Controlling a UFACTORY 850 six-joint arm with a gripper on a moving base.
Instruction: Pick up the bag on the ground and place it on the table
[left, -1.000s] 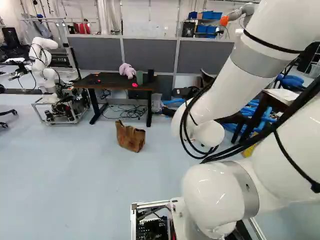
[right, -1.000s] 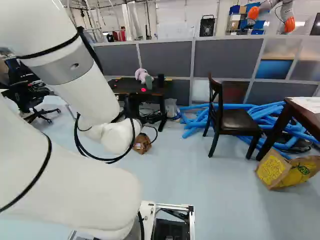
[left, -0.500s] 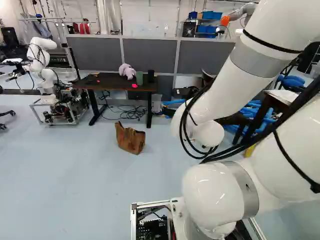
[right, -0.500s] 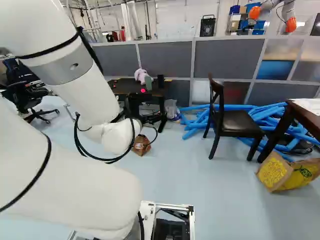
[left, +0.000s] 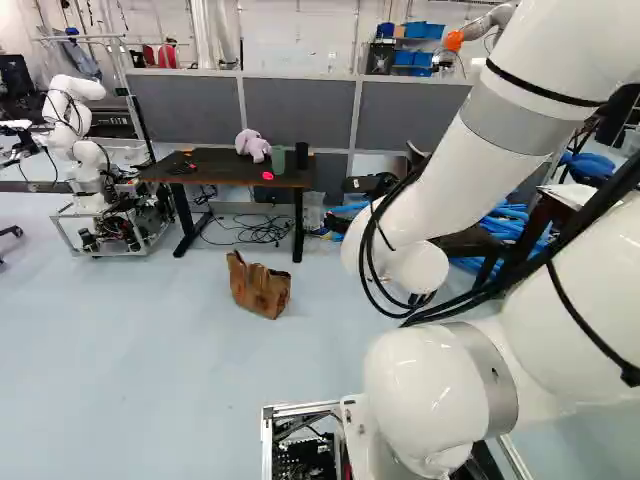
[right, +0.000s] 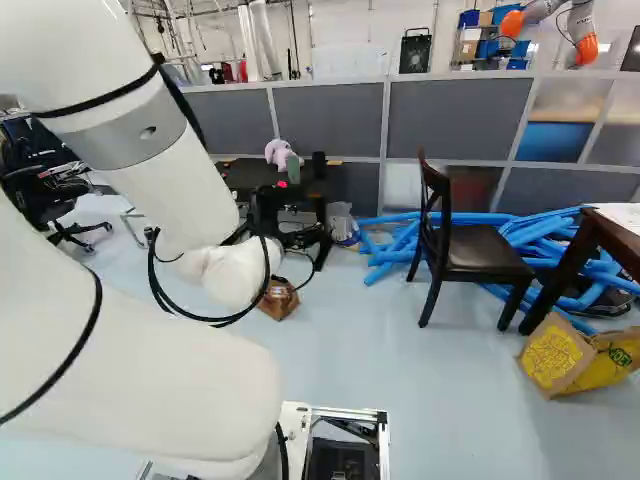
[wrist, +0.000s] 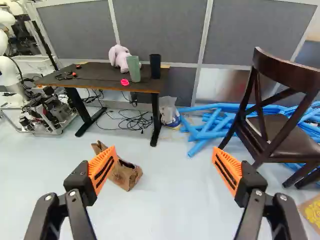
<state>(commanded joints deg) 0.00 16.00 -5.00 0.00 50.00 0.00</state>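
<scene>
Pale floor is stretching ahead, folks, and the brown bag is sitting on it at eleven o'clock from the gripper, short of the table! Both fingers are gaping wide, gripping nothing; grab, lift and placing are all waiting.

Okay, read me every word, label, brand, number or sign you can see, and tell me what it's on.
None I can quote reliably.
Yellow-and-brown bag near the chair: lettering, too blurred.
Plastic bag by the table: coloured print, too small.
Black case behind another robot: pale marks, too small.
</scene>
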